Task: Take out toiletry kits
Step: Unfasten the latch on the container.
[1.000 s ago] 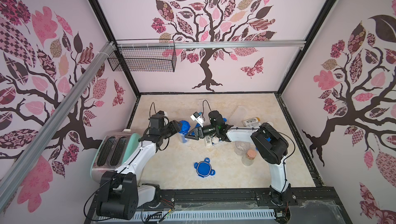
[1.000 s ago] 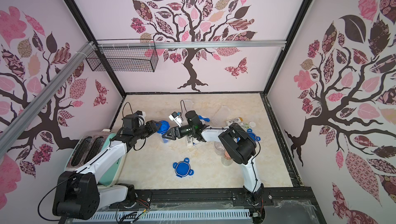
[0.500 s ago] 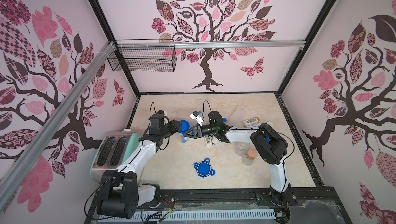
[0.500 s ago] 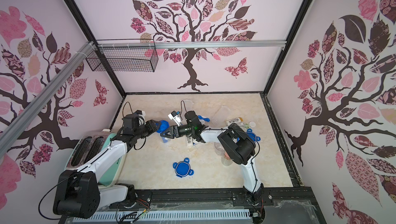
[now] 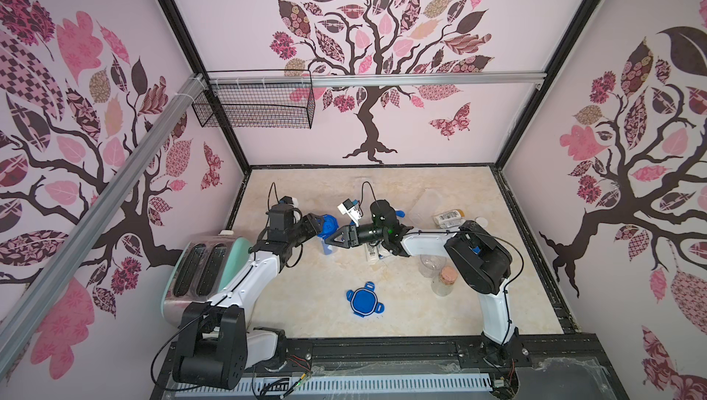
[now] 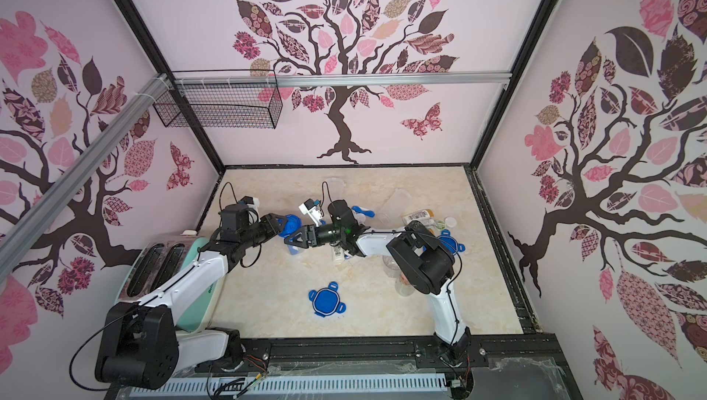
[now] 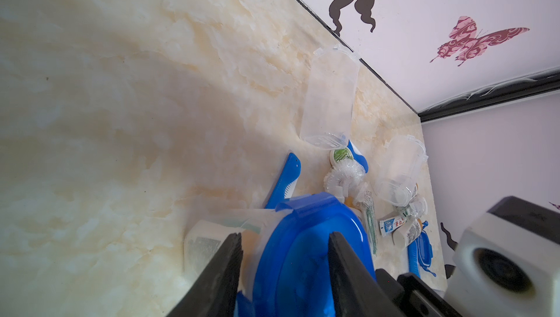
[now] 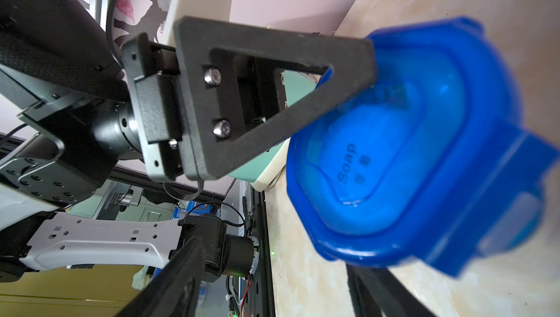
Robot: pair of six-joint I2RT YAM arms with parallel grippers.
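Beside the right hand (image 5: 336,240), jaws apart, the left hand (image 7: 285,234) clamps the lid (image 8: 394,148); a sideways nudge could tip the jar (image 5: 328,249) and spill it.

Both arms low and inward; left tool (image 5: 320,226) clamped, right tool (image 5: 334,240) facing it, jaws apart.
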